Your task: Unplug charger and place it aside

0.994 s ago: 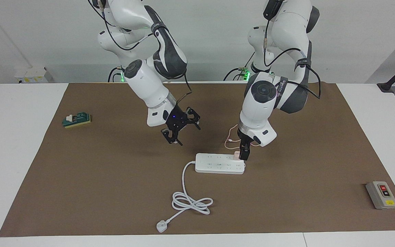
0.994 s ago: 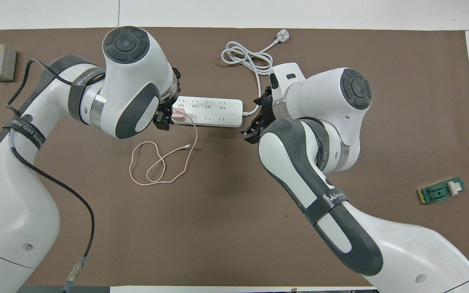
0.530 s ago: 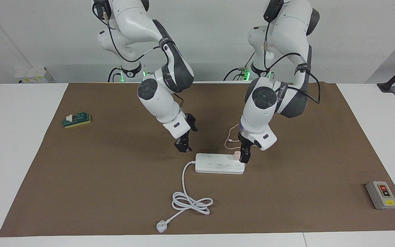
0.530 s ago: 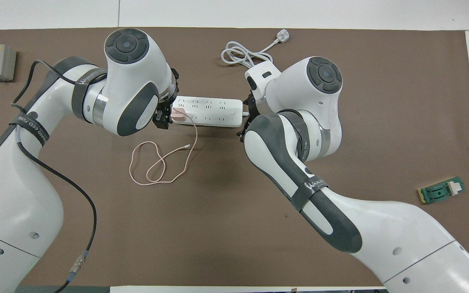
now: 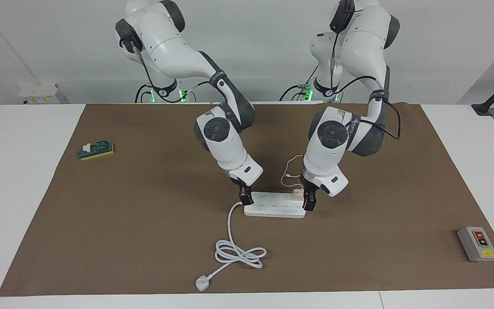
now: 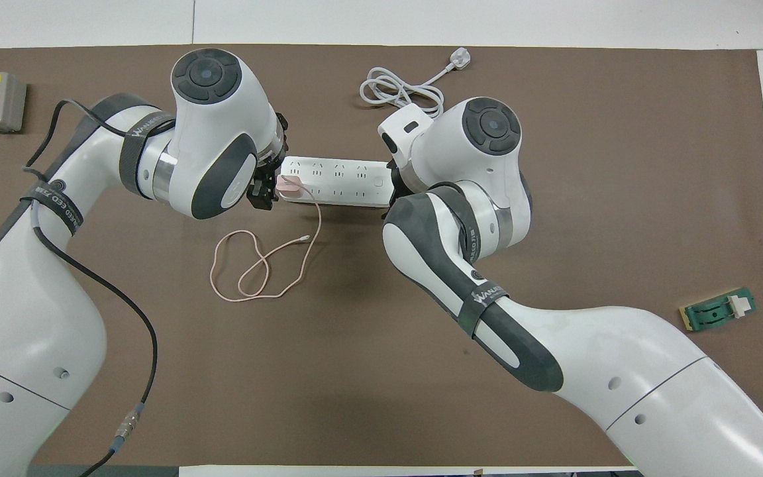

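The pale pink charger [image 5: 297,194] sits plugged into the long white power strip [image 5: 275,207] at the strip's end toward the left arm. In the overhead view the charger [image 6: 287,188] is on that end of the strip [image 6: 338,179]. Its thin pink cable [image 6: 249,268] loops on the mat nearer to the robots. My left gripper [image 5: 308,202] is down right beside the charger, and it also shows in the overhead view [image 6: 263,194]. My right gripper [image 5: 245,198] is down at the strip's cord end, mostly hidden under its wrist in the overhead view.
The strip's thick white cord [image 5: 238,253] coils farther from the robots and ends in a white plug [image 5: 202,283]. A grey box with a red switch and a yellow label [image 5: 477,243] lies toward the left arm's end. A small green block [image 5: 96,150] lies toward the right arm's end.
My right gripper has turned and come down from above the mat to the strip's cord end. My left gripper has sunk a little beside the charger. The charger stays plugged in.
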`<control>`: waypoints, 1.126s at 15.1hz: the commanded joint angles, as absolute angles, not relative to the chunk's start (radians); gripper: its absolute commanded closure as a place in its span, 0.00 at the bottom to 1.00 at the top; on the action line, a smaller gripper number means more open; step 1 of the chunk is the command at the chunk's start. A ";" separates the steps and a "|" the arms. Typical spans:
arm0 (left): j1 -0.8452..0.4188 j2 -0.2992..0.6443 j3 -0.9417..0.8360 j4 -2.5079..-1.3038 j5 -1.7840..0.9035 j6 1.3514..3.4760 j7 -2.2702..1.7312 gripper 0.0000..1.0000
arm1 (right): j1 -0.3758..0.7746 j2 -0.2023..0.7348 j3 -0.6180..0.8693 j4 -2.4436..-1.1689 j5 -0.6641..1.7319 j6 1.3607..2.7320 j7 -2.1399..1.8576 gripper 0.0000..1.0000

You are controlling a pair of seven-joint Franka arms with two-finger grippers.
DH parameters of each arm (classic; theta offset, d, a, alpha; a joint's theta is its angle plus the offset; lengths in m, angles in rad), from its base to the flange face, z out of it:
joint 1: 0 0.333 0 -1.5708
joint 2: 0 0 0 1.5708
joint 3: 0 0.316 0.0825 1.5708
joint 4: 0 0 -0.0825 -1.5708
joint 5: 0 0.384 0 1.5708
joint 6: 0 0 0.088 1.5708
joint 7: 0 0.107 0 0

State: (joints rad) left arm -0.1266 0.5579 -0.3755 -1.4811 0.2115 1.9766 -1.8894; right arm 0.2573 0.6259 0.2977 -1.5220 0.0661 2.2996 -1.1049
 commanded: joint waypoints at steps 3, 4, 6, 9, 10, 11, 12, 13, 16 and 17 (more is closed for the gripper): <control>-0.156 0.558 -0.368 -1.493 0.232 1.993 -1.953 0.00 | 0.230 0.684 0.337 -1.482 -0.006 2.304 -1.112 0.00; -0.158 0.558 -0.367 -1.503 0.232 1.996 -1.960 0.00 | 0.230 0.695 0.337 -1.480 -0.017 2.304 -1.114 0.00; -0.161 0.557 -0.367 -1.515 0.232 2.003 -1.976 0.00 | 0.229 0.703 0.341 -1.480 -0.038 2.318 -1.112 0.00; -0.166 0.554 -0.365 -1.540 0.233 2.026 -1.988 0.00 | 0.235 0.710 0.341 -1.479 -0.044 2.353 -1.109 0.00; -0.166 0.554 -0.365 -1.542 0.233 2.026 -1.988 0.00 | 0.235 0.710 0.341 -1.479 -0.054 2.353 -1.109 0.00; -0.166 0.552 -0.365 -1.545 0.233 2.026 -1.988 0.00 | 0.235 0.713 0.341 -1.477 -0.073 2.358 -1.108 0.00; -0.167 0.549 -0.365 -1.551 0.233 2.026 -1.988 0.00 | 0.235 0.718 0.341 -1.477 -0.081 2.377 -1.108 0.00; -0.167 0.548 -0.365 -1.557 0.235 2.026 -1.988 0.00 | 0.238 0.727 0.341 -1.477 -0.081 2.388 -1.108 0.00; -0.167 0.545 -0.365 -1.563 0.235 2.025 -1.988 0.00 | 0.241 0.747 0.341 -1.468 -0.077 2.404 -1.108 0.00; -0.167 0.545 -0.365 -1.563 0.235 2.025 -1.988 0.00 | 0.241 0.747 0.341 -1.468 -0.074 2.404 -1.108 0.00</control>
